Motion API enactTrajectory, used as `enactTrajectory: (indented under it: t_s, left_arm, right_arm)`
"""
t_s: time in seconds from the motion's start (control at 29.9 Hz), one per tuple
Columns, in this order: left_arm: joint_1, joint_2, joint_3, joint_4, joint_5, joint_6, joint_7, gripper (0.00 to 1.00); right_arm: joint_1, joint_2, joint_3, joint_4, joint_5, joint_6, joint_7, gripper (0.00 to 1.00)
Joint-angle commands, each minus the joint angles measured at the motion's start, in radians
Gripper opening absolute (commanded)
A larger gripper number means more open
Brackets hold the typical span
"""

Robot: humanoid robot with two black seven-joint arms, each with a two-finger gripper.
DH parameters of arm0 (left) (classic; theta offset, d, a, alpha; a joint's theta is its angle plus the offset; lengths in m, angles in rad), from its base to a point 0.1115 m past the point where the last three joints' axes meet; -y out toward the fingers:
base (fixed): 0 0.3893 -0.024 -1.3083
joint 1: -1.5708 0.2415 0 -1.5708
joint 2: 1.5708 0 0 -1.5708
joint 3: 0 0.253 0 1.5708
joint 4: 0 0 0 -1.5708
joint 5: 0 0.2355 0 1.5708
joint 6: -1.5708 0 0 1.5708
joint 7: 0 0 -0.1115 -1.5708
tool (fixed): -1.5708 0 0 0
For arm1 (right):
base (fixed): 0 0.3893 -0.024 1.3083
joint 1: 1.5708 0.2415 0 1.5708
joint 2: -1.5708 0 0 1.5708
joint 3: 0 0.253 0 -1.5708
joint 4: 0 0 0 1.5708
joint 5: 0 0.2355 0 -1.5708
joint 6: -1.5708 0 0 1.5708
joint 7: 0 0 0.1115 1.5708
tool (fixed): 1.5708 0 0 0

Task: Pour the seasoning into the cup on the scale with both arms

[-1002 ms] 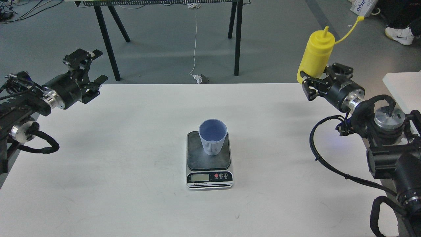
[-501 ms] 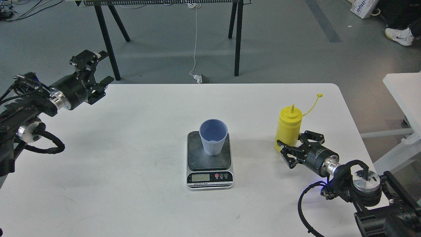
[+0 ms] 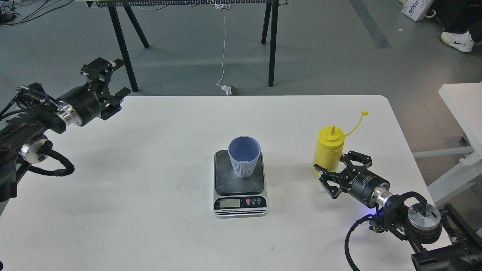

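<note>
The yellow seasoning bottle (image 3: 329,148) stands upright to the right of the scale, its cap (image 3: 364,113) hanging off its tether at the upper right. My right gripper (image 3: 333,168) is letting go of the bottle's lower part, one finger on each side. I cannot tell whether the bottle's base touches the table. The light-blue cup (image 3: 244,156) stands empty on the scale's dark platform (image 3: 238,182) at the table's middle. My left gripper (image 3: 112,79) is open and empty over the table's far left edge, well away from the cup.
The white table (image 3: 150,210) has its rounded far right corner just behind the bottle. A second white surface (image 3: 461,99) stands off to the right. Black trestle legs (image 3: 272,45) and a hanging white cable (image 3: 223,49) stand beyond the far edge.
My right arm brought the bottle down from high at the far right to table level beside the scale. My left gripper barely moved.
</note>
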Motion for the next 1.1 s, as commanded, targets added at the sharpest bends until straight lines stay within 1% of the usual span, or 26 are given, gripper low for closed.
enactTrajectory:
  t_s: [0.0,0.13,0.23,0.3,0.47,0.57,0.67,0.77,0.84,0.9,1.07]
  left_arm:
    - [0.000,-0.001,0.000,-0.001,0.000,0.000,0.000,0.94]
    - [0.000,0.000,0.000,0.000,0.002,0.000,0.000,0.94]
    - [0.000,0.000,0.002,0.000,0.002,0.000,0.000,0.94]
    - [0.000,0.000,0.002,0.000,0.003,0.000,0.000,0.94]
    - [0.002,-0.001,0.000,0.000,0.003,0.000,0.000,0.94]
    - [0.002,-0.003,0.000,0.000,0.002,0.000,0.000,0.94]
    - [0.000,-0.003,-0.002,0.000,0.002,0.000,0.000,0.94]
    - [0.000,-0.006,-0.005,-0.001,0.000,0.000,0.000,0.94]
    - [0.000,-0.015,-0.005,-0.004,-0.002,0.000,0.000,0.94]
    - [0.000,-0.021,-0.006,-0.006,-0.002,0.000,0.000,0.94]
    - [0.003,-0.018,-0.015,-0.007,-0.008,0.000,0.000,0.94]
  right_arm:
    - [-0.026,-0.009,0.002,0.013,0.003,0.044,0.000,0.97]
    - [-0.055,-0.018,0.004,0.013,0.036,0.095,0.000,0.98]
    - [-0.078,-0.027,0.004,0.018,0.046,0.110,0.000,0.98]
    - [-0.109,-0.044,0.007,0.047,0.058,0.116,0.000,0.98]
    - [-0.205,-0.127,0.010,0.130,0.105,0.119,0.000,0.98]
    - [-0.291,-0.203,0.027,0.195,0.129,0.125,0.000,0.98]
    - [-0.383,-0.286,0.060,0.266,0.133,0.173,0.000,0.98]
    - [-0.396,-0.332,0.143,0.282,0.144,0.210,0.000,0.99]
    - [-0.368,-0.331,0.227,0.277,0.142,0.210,0.000,0.99]
    - [-0.255,-0.331,0.264,0.262,0.136,0.205,0.000,0.99]
    - [0.067,-0.329,0.187,0.066,0.135,0.202,0.000,0.99]
